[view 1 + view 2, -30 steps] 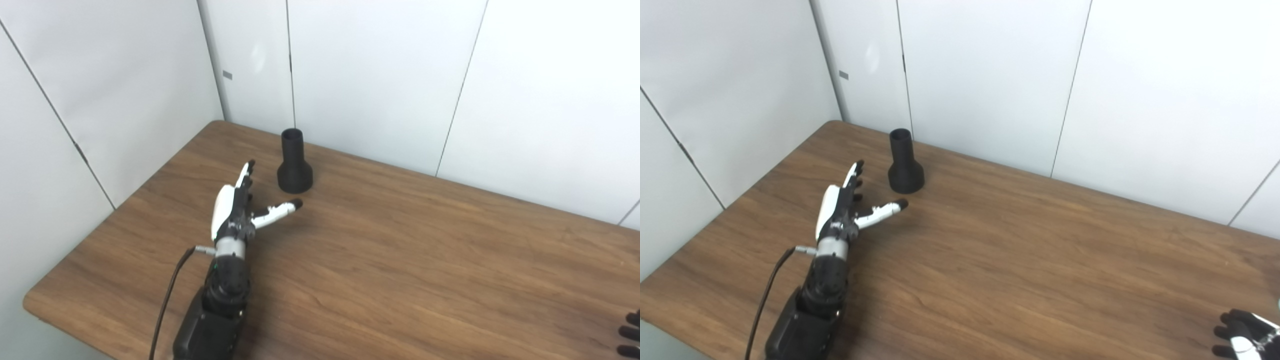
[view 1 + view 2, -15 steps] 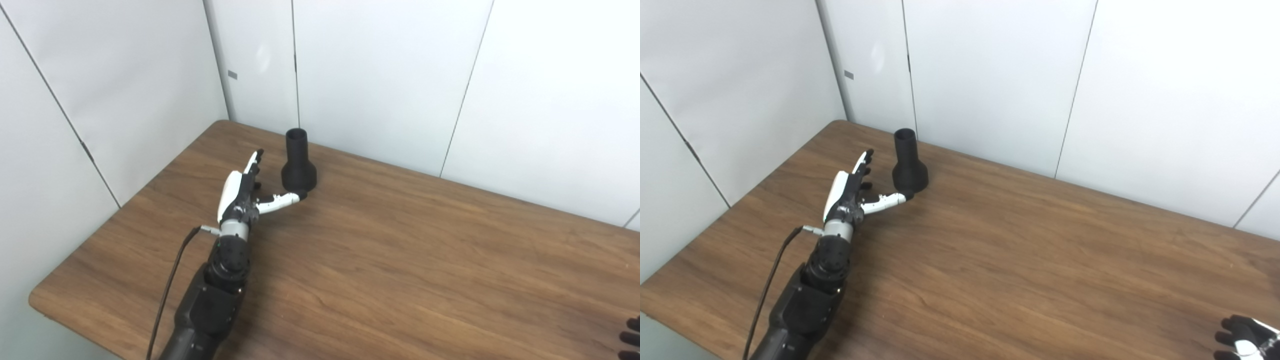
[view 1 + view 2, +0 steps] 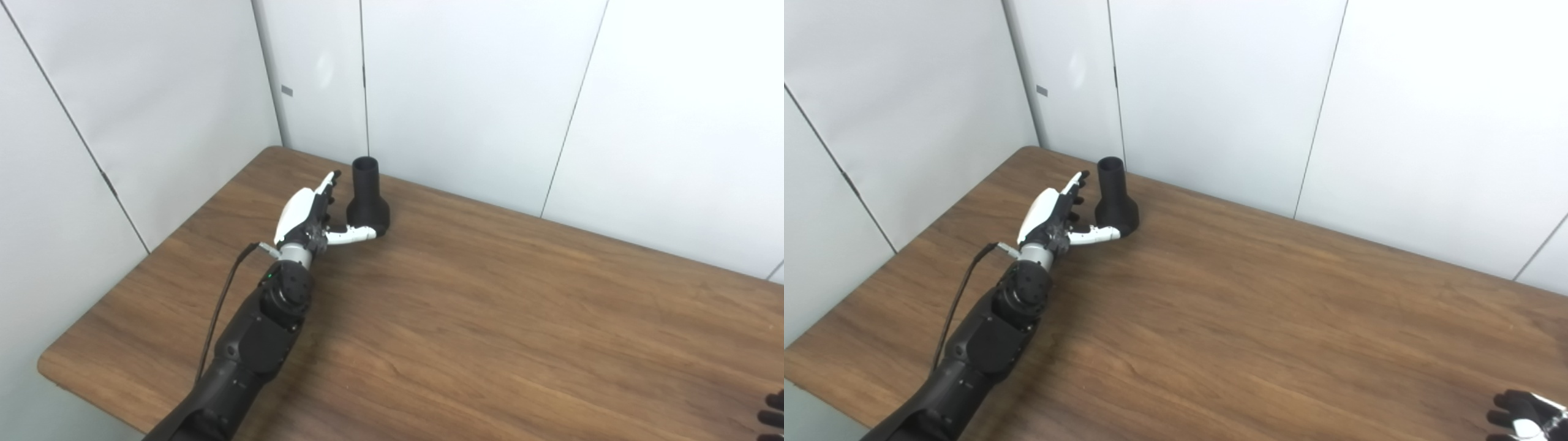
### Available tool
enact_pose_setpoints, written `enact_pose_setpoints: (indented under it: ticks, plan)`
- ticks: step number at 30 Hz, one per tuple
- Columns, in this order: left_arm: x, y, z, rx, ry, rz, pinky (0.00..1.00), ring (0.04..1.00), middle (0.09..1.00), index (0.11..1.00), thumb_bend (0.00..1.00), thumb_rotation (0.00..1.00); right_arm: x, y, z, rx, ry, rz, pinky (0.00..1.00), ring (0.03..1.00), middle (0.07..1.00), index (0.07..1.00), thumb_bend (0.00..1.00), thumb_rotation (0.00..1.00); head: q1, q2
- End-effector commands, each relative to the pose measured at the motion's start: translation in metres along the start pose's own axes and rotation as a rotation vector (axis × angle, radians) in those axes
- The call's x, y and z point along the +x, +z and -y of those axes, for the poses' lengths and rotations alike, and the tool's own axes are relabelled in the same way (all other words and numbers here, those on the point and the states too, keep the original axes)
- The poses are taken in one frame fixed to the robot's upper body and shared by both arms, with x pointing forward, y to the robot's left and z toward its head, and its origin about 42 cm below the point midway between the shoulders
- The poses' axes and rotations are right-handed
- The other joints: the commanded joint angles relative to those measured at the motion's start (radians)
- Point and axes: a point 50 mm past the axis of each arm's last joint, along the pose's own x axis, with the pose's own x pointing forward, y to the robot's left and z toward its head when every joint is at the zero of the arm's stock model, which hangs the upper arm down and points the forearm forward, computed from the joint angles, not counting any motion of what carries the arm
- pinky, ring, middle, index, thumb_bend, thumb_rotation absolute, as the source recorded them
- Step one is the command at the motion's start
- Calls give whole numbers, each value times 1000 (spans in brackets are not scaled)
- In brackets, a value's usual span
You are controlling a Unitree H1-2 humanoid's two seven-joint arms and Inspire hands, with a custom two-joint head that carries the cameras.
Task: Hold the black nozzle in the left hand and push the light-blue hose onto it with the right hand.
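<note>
The black nozzle (image 3: 366,199) stands upright on its wide base near the table's far left corner, narrow neck up. My left hand (image 3: 308,215) is right beside it on its left, open, with the fingers stretched up along the neck and the thumb reaching in front of the base. Whether the thumb touches the base I cannot tell. My right hand (image 3: 1524,418) shows only in part, dark fingers and some white, at the bottom right corner, low over the table. No light-blue hose appears in either view.
The wooden table (image 3: 502,306) fills the view, its left edge and near left corner close to my left arm. White wall panels (image 3: 465,92) rise just behind the nozzle. A black cable (image 3: 223,306) runs along the left forearm.
My left hand has moved forward and right, from short of the nozzle to right beside it, thumb now in front of its base. The camera has shifted a little. The nozzle stayed put.
</note>
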Motion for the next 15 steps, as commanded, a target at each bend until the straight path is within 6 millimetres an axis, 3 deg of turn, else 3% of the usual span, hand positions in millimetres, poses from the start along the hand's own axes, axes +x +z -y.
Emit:
enact_pose_setpoints:
  ticks: [1, 15]
  plan:
    - [0, -2, 21, 21, -103, -49, 725, 863, 946, 970, 1000, 349, 2, 13, 6, -7, 1, 78, 422, 562, 594, 540, 548, 502, -1, 1]
    - [6, -3, 33, 97, -157, -38, 713, 853, 927, 924, 1000, 310, -2, 14, 6, -22, -5, 76, 447, 585, 612, 555, 510, 482, -24, 5]
